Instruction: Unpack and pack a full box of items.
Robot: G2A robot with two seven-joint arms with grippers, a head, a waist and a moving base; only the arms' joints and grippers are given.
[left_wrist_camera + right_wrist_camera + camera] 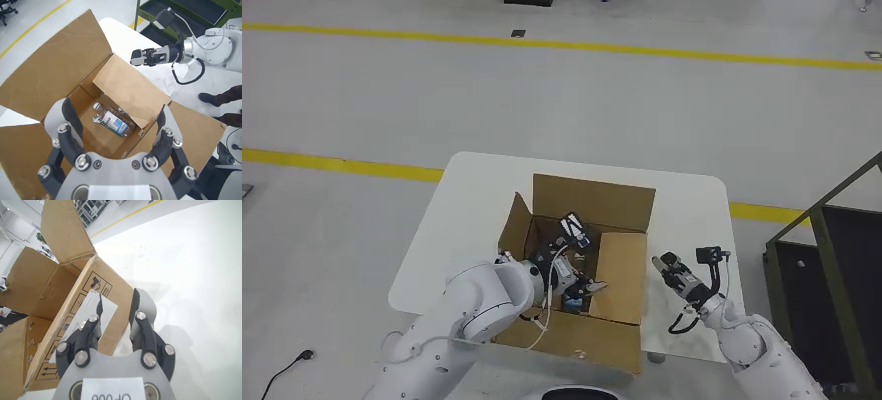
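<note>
A: Left arm?
B: Bent in over the cardboard box (592,200). The left gripper (115,109) hangs above the box opening, pointed mostly sideways and a little down, fingers spread wide, empty.
A: Right?
B: The right gripper (117,300) is outside the box, just beside its side wall, aimed toward it, fingers a narrow gap apart, empty.

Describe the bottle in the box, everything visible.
The bottle is clear plastic with a white cap and a white-and-blue label around its middle. It lies on its side on the floor of the open cardboard box. A metal wrench lies against its neck, partly beneath it. Whether it holds liquid cannot be told.
</note>
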